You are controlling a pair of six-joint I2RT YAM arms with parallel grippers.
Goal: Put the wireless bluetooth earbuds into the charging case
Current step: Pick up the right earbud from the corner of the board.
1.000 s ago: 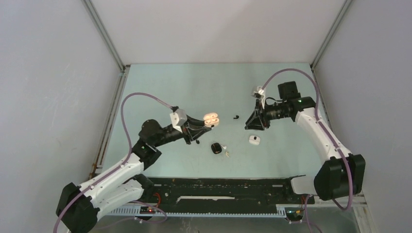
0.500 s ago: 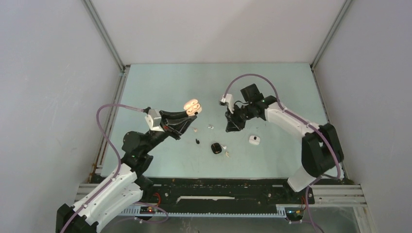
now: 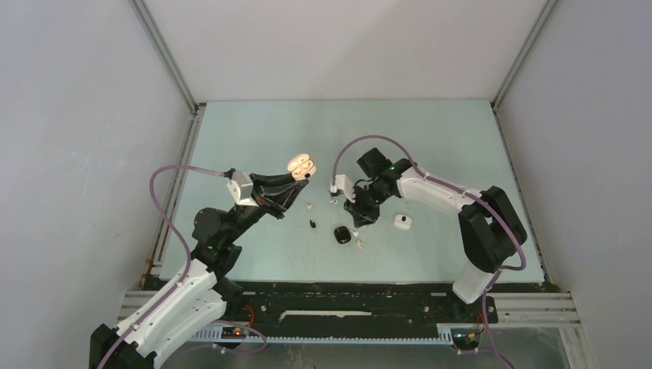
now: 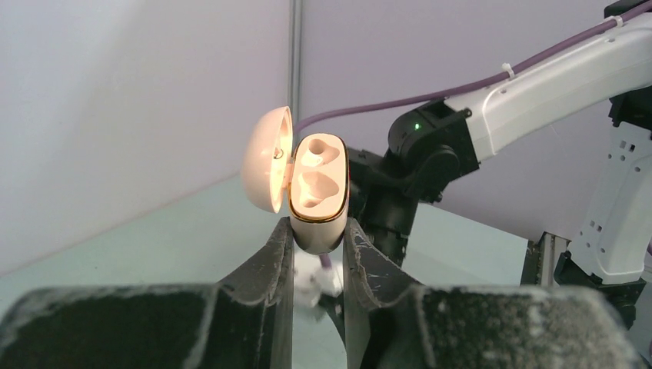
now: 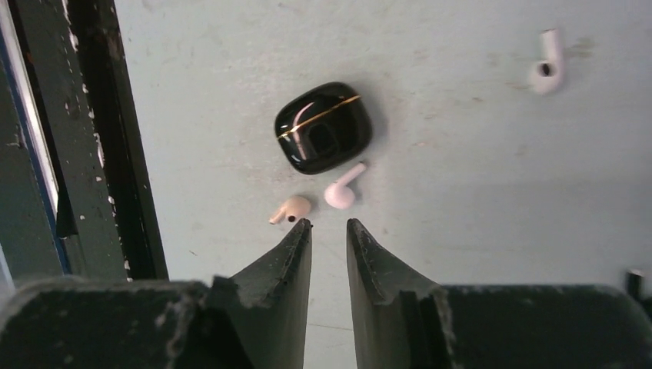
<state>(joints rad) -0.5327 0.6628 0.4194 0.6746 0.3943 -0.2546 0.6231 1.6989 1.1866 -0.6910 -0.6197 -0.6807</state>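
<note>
The right pincer has swung in from far right of the black case to hang just beside it (tips next to the two pale earbuds lying there). The left pincer has carried the open beige case from just behind the black case to farther back and left.

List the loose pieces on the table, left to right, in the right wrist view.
beige earbud → pale earbud → white earbud → small dark piece at the right edge. The black case spans the first two, so it is left out.
</note>
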